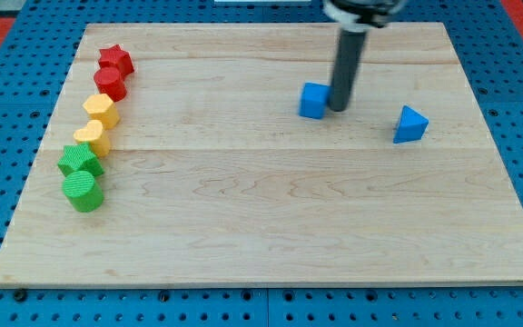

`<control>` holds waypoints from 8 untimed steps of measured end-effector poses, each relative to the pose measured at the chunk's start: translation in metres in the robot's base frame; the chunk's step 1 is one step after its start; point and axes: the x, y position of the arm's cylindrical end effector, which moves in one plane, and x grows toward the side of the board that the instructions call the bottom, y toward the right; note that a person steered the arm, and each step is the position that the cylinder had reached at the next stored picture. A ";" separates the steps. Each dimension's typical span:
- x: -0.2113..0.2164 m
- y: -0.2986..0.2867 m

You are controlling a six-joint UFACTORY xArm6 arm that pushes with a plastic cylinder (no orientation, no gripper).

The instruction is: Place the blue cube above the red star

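1. Green cylinder (83, 192), green block (79, 163), two yellow blocks (91, 137), red cylinder (110, 84): column at view's left.
2. Blue triangle (410, 124) right.
3. Blue cube (312, 101) touches my tip (337, 108), on its right; rod only, no pincer.
4. Red star (114, 61) farthest, well apart.

my tip (338, 108): down on the wooden board (271, 245), touching the right face of the blue cube (312, 101)
blue triangular block (410, 125): to the tip's right, apart from it
red star (115, 61): far to the tip's left, heading a column of blocks
red cylinder (110, 84): just below the star
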 end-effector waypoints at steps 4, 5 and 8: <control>-0.034 -0.154; -0.050 -0.170; -0.072 -0.205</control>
